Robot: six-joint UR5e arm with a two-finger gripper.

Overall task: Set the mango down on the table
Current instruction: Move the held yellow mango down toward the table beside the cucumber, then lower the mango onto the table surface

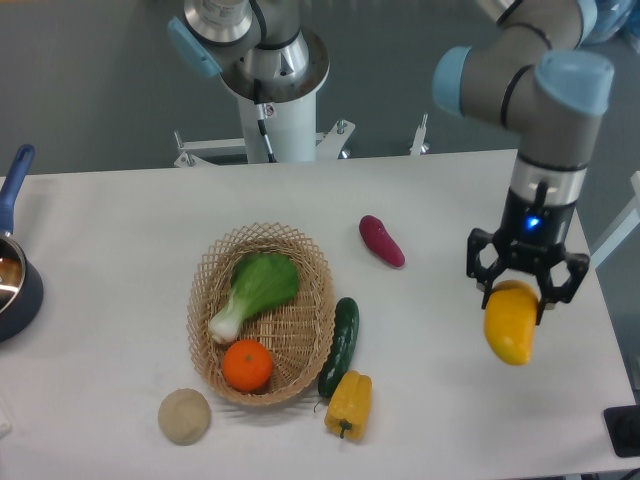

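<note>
Over on the right side of the table (pixel 120 215), the gripper (pixel 513 293) is clenched on the top end of the mango (pixel 510 323), which hangs below it, tilted a little; its lower end is well clear of the tabletop. Nothing lies close around it. The nearest thing is one purple sweet potato (pixel 382 241), off toward the middle. One wicker basket (pixel 310 290) sits near the centre and holds one leafy green cabbage (pixel 256 290) and one orange (pixel 247 365). One cucumber (pixel 340 345) lies against the basket's right rim, and one yellow pepper (pixel 348 405) sits at the cucumber's lower end. One round beige lump (pixel 184 416) rests just beside the basket's lower left. One dark blue pan (pixel 14 270) pokes in at the left edge.
</note>
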